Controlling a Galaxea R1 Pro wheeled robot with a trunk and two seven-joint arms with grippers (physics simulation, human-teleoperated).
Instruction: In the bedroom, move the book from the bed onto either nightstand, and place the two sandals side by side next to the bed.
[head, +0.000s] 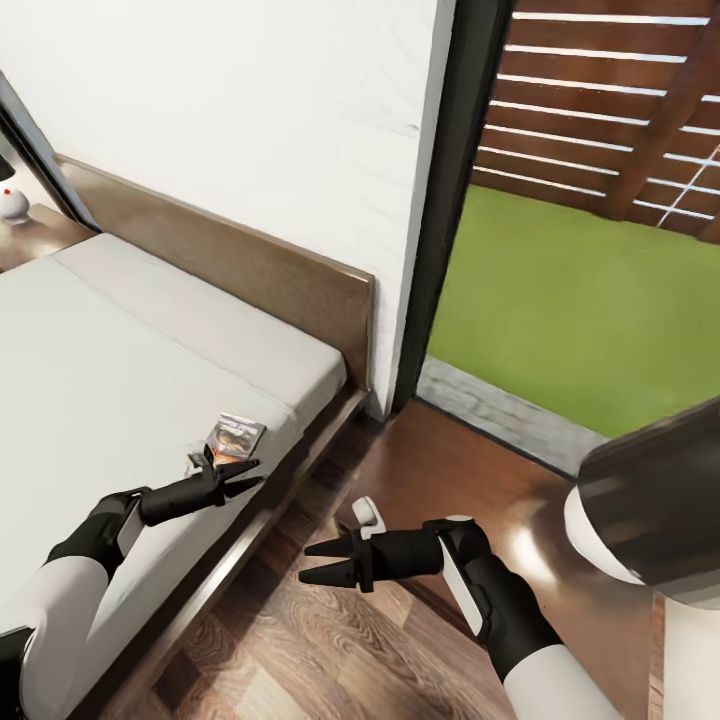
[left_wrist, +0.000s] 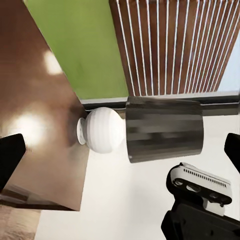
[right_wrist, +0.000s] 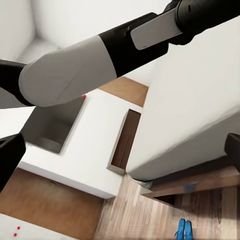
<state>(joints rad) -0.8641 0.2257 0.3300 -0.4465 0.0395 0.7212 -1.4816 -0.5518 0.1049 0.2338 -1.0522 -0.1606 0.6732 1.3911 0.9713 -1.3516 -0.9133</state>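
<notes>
L gripper (head: 232, 478) is over the mattress near the bed's (head: 120, 400) floor-side edge, fingers spread, nothing held. Book (head: 237, 434) lies flat on the mattress just beside the gripper, toward the headboard, w/ a small gap, not touching afaict. Its long axis runs roughly across the line of the fingers, angled a bit. So the approach is short: sideways toward the headboard, then down.

R gripper (head: 325, 560) is over the plank floor beside the bed frame, jaws also apart, empty, pointing back toward the bed. It's well apart from the book, so L arm is clearly the nearer one for the pick.

Sandals (right_wrist: 183, 229): blue pair seen on the floor in R wrist view, past the bed corner. Nightstand (head: 35, 235) sits at the far side of the bed.
</notes>
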